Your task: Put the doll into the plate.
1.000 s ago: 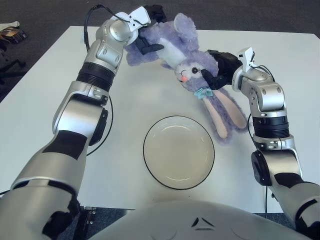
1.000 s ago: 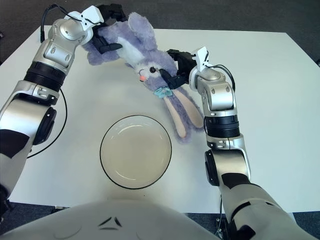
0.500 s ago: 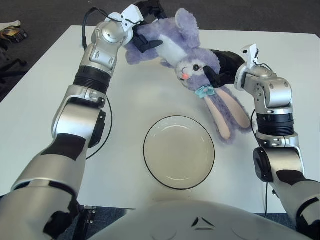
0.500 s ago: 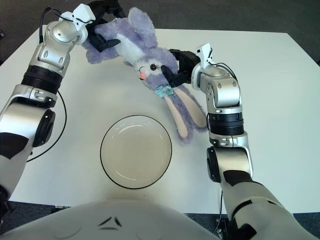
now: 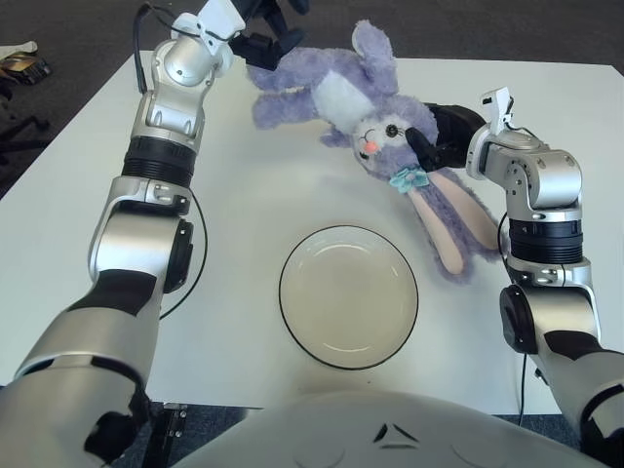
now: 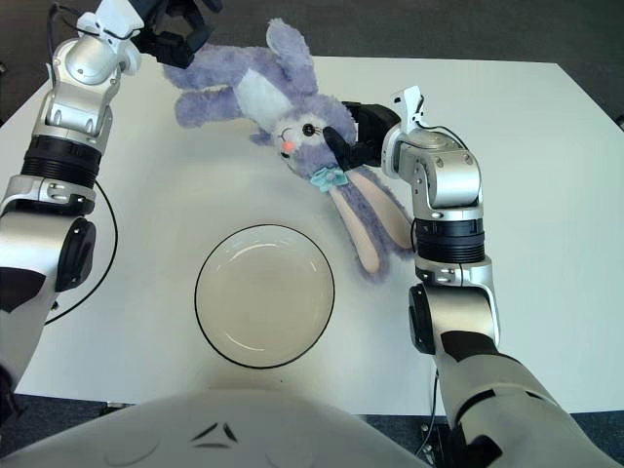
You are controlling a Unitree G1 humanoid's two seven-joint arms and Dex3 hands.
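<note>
Since a second ago the left hand has opened and risen off the doll [image 5: 366,112], its ears trailing lower right. Nearest, at lower centre, the white plate [image 5: 348,296] sits empty on the tabletop [image 5: 244,205]. Above it the purple rabbit is held only by the right hand [image 5: 444,136], fingers closed on its head, and the left hand [image 5: 258,24], upper left, is clear of its leg.

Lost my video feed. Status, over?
Left robot hand off the plush bunny, far-left. Right robot hand shut on its head. Plate empty, path clear.
</note>
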